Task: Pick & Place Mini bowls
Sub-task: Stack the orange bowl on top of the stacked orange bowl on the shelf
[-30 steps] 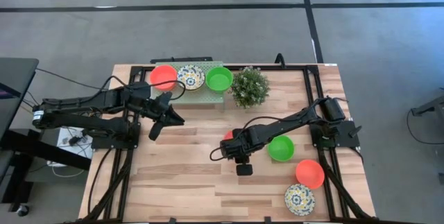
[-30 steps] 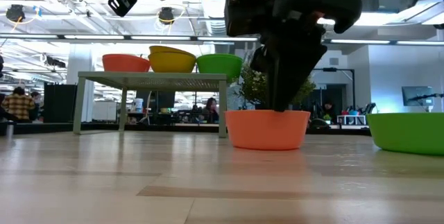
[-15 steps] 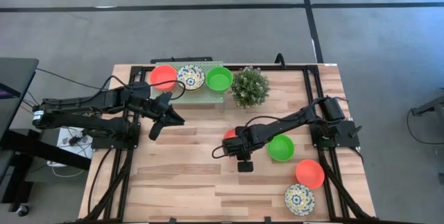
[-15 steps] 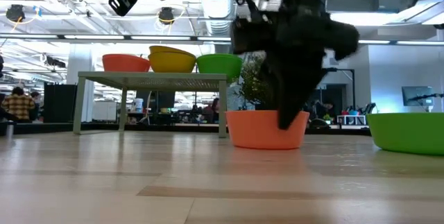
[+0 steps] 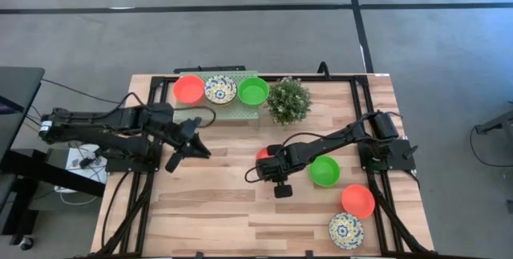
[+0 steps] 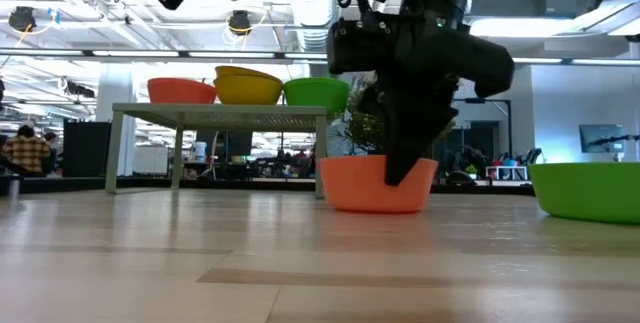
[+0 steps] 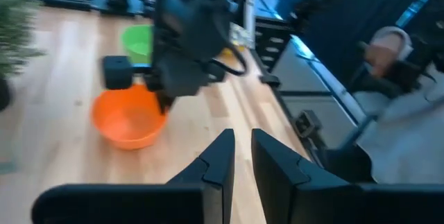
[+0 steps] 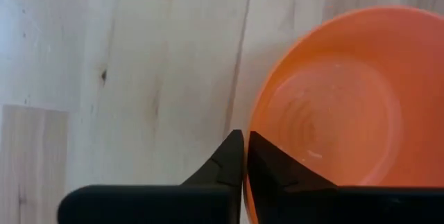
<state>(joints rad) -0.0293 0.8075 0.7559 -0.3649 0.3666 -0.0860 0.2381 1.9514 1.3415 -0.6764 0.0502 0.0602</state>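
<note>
Near the middle of the high view, the right gripper point(image 5: 268, 161) is down on a red-orange bowl point(image 5: 262, 155), its two fingers point(image 8: 236, 158) pinched together over the bowl's rim, one inside and one outside as the right wrist view shows it. From table height the bowl point(image 6: 377, 183) still sits flat on the table, so I judge the grasp just closing and the lift not yet started. The next move, as I read it, calls for raising the bowl clear of the table point(image 5: 216, 203) without letting it swing on that thin rim grip, then carrying it toward the small raised shelf point(image 5: 240, 108) at the upper middle of the frame, passing the bushy plant point(image 5: 288, 99) without brushing it.

The left gripper point(image 5: 171, 161) hangs over the table's left part, holding nothing, its fingers point(image 7: 222, 156) set a narrow way apart.

Counting bowls in the high view: seven in all. On the shelf sit three in a row, a red-orange shelf bowl point(image 5: 189, 90), a floral shelf bowl point(image 5: 220, 89) and a green shelf bowl point(image 5: 253, 91). At the lower right of the table lie three more, a green bowl point(image 5: 325, 171), a second red-orange bowl point(image 5: 357, 200) and a floral bowl point(image 5: 346, 229). That makes three red-orange, two green, two floral, and one plant.
</note>
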